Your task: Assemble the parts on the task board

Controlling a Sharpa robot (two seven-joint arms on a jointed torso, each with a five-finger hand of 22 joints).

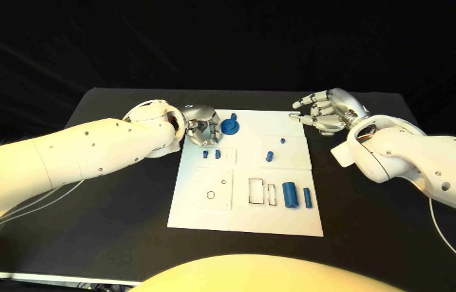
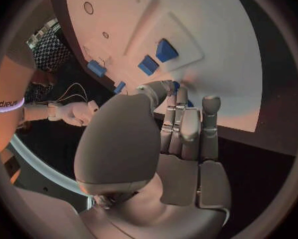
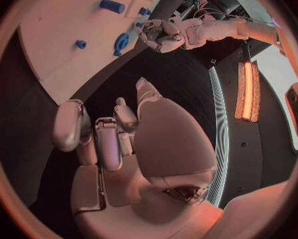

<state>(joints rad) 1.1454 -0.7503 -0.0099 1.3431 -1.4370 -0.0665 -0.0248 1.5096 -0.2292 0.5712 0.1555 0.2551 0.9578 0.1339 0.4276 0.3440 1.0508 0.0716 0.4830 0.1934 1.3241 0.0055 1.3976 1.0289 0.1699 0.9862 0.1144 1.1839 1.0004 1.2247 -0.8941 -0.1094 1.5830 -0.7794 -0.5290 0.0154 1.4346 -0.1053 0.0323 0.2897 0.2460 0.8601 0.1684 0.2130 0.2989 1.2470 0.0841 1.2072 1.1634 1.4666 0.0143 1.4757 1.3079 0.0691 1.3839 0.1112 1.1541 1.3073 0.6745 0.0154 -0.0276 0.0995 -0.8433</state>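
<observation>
The white task board (image 1: 195,209) lies in the middle of the black table. On its far left corner stands a blue round part with a peg (image 1: 231,128), also in the right wrist view (image 3: 121,41). My left hand (image 1: 201,131) has its fingers curled right beside this part. A bit of blue (image 2: 176,85) shows between thumb and fingertips in the left wrist view; I cannot tell if it is gripped. Two small blue blocks (image 1: 211,153) (image 2: 165,50) lie just nearer. My right hand (image 1: 323,113) hovers off the board's far right corner, fingers apart, holding nothing.
On the board are a small blue peg (image 1: 270,156), two blue cylinders (image 1: 290,196) at the near right, rectangular slots (image 1: 257,191) beside them, and a raised plate with holes (image 1: 214,188). Bare black table (image 1: 124,206) runs along both sides.
</observation>
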